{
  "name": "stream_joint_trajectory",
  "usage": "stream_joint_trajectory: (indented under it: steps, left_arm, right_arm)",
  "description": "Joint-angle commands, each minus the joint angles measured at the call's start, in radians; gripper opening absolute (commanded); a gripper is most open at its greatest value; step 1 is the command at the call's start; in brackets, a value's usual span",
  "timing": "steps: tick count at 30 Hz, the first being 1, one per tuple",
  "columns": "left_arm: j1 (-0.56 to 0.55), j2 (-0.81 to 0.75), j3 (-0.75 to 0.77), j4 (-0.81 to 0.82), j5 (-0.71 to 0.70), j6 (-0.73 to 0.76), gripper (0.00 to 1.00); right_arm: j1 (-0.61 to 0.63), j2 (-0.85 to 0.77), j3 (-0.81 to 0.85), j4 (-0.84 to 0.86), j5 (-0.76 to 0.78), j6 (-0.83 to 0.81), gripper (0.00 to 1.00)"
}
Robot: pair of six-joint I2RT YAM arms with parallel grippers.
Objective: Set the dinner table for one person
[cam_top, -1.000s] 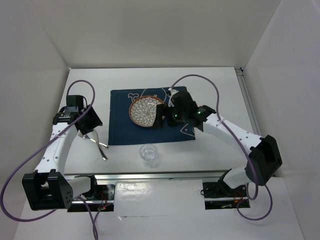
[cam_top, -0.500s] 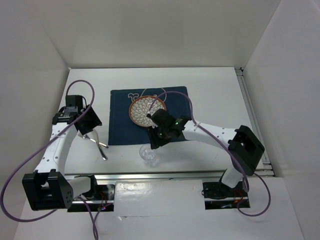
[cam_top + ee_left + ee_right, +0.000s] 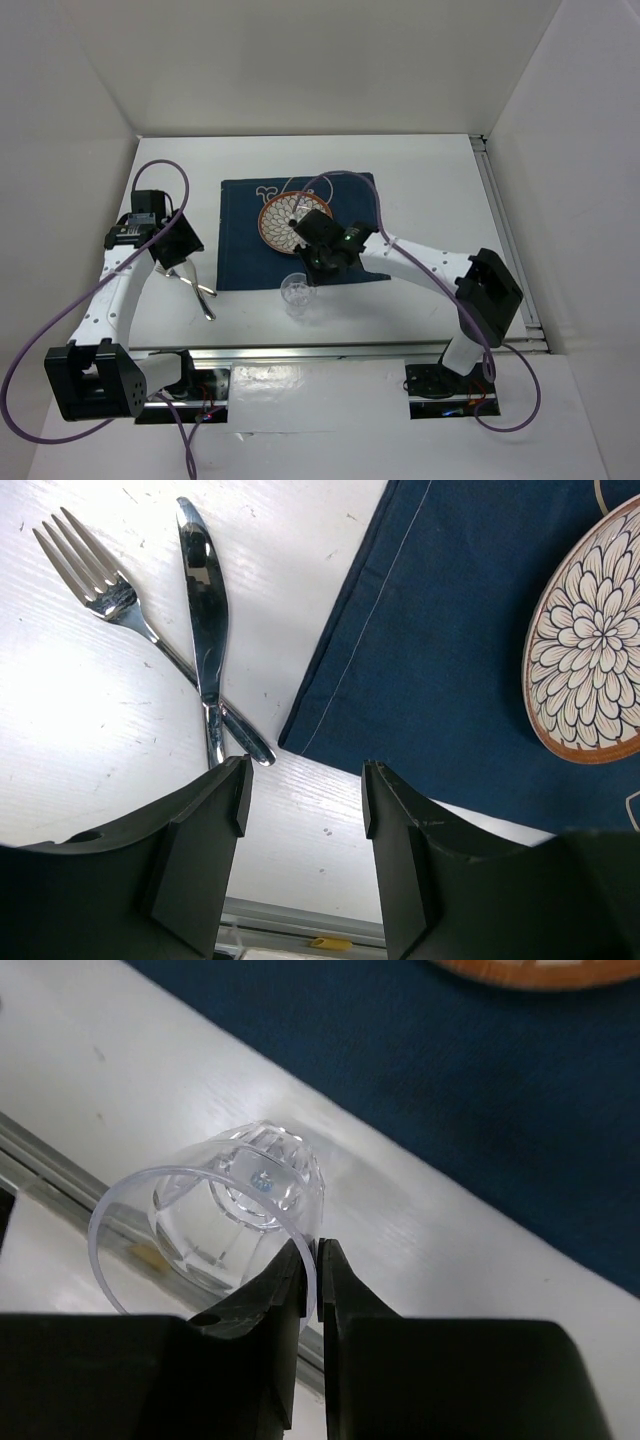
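- Matte white desk (image 3: 430, 190), boxed in by white walls (image 3: 300, 60), fills most of the top view. A metal rail (image 3: 505, 230) runs down its 3 o'clock edge.
- Long axis looks like it runs 9 to 3 o'clock.
- Blue placemat (image 3: 240, 250) sits mid-desk with a flower plate (image 3: 280, 222) on it.
- Right end effector (image 3: 318, 1260) is pinching the rim of a clear cup (image 3: 215, 1210), just off the placemat's 6 o'clock edge.
- Left end effector (image 3: 305, 780) is spread wide with nothing in it. A crossed fork (image 3: 95, 580) and knife (image 3: 205, 600) lie at its 5 o'clock.
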Motion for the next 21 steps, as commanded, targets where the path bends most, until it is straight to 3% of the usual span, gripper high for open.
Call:
stream_joint_trajectory:
  steps: [1,3,7,12,21]
  left_arm:
    - [0.005,-0.024,0.005,0.026,0.005,0.023,0.64]
    - [0.005,-0.024,0.005,0.035,0.024,0.023,0.64]
    - [0.005,-0.024,-0.004,0.035,0.046,0.014,0.63]
    - [0.005,-0.033,-0.013,0.035,0.046,0.005,0.63]
    - [0.005,-0.083,-0.053,0.026,0.054,-0.005,0.63]
  right_arm:
    - [-0.011,-0.029,0.147,-0.074,0.109,-0.040,0.00]
    - [-0.084,-0.029,0.243,-0.104,0.109,-0.078,0.00]
    - [-0.246,0.118,0.498,-0.285,0.166,-0.078,0.00]
    - [-0.443,0.276,0.736,-0.295,0.134,-0.078,0.00]
    - [-0.631,0.576,0.981,-0.253,0.089,-0.057,0.00]
